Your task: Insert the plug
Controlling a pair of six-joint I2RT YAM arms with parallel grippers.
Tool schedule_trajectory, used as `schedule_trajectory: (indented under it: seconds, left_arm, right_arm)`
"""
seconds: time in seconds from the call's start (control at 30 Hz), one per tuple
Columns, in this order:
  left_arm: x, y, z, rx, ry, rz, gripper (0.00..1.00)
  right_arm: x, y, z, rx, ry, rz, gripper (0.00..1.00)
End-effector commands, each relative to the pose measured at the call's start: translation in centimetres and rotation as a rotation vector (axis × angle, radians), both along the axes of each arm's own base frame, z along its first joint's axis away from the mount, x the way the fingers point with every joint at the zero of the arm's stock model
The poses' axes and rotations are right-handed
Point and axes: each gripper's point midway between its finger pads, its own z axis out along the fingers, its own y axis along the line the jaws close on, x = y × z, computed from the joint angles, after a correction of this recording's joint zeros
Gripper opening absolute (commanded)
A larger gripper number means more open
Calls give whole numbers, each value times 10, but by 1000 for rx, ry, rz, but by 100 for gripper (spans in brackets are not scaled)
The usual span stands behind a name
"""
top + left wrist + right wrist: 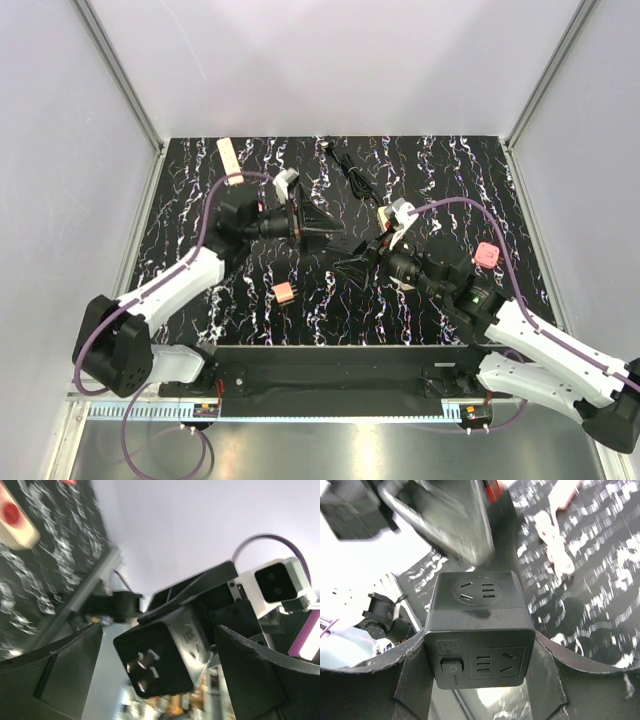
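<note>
Between the right gripper point(480, 677) fingers: socket cube point(480, 612), clamped firmly, the face with metal prongs turned toward the left gripper point(322, 228). Left fingers point(55, 670) spread wide, empty, just across from the cube. Black cord point(350, 172) of the plug lies flat on the table point(450, 160), beyond both grippers, long axis diagonal; the plug end itself is unclear. Judgement: the left arm is free to fetch it.

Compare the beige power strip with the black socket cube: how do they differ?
Colour: the power strip is beige, the socket cube black. Shape: the strip is long and slim, the cube boxy. State: the strip lies near the table's far-left corner; the cube is clamped in the right gripper. Button: red on the strip, black on the cube. Both show a button.
</note>
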Motion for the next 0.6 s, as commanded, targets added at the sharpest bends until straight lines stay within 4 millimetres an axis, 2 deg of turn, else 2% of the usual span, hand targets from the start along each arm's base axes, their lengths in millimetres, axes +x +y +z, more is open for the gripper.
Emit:
schedule_trajectory:
  seconds: [0.0, 0.03, 0.07, 0.1, 0.13, 0.17, 0.2, 0.23, 0.27, 0.3, 0.37, 0.4, 0.47, 0.5, 0.53, 0.57]
  left_arm:
    - [20, 21, -20, 178, -81, 30, 99]
    - [32, 25, -16, 218, -163, 44, 99]
    - [40, 31, -21, 266, -175, 68, 99]
    - [57, 43, -28, 367, -203, 123, 99]
    - [65, 47, -30, 416, -233, 147, 99]
    - [81, 57, -34, 500, -267, 216, 99]
    - [89, 63, -35, 587, -316, 215, 99]
    - [96, 69, -38, 647, -336, 235, 99]
    - [104, 81, -47, 747, -333, 271, 99]
    - [114, 84, -45, 797, -387, 273, 99]
    - [121, 94, -51, 882, -398, 294, 99]
    - [123, 96, -55, 898, -397, 293, 99]
    - [118, 92, -55, 880, -396, 274, 99]
    - [114, 86, -54, 878, -423, 255, 99]
    - [111, 83, -52, 885, -443, 247, 99]
    - [108, 82, -50, 911, -479, 251, 99]
  right_arm:
    - [4, -21, 17, 3, 72, -103, 0]
    - [5, -32, 2, -65, 112, -150, 0]
    - [7, -40, -3, -97, 130, -186, 0]
    - [8, -51, -12, -162, 173, -223, 0]
    - [13, -61, -14, -195, 190, -265, 0]
    - [17, -67, -3, -208, 184, -282, 0]
    - [16, -74, -15, -276, 227, -288, 0]
    - [24, -84, -15, -304, 233, -309, 0]
    - [29, -89, -3, -307, 219, -328, 0]
    - [34, -97, -15, -369, 259, -347, 0]
    - [48, -114, -13, -425, 273, -387, 0]
    - [57, -116, -23, -468, 305, -391, 0]
    - [71, -124, -24, -503, 321, -390, 0]
    - [80, -126, -39, -554, 367, -395, 0]
    - [87, -130, -43, -583, 374, -403, 0]
    - [95, -137, -38, -584, 386, -418, 0]
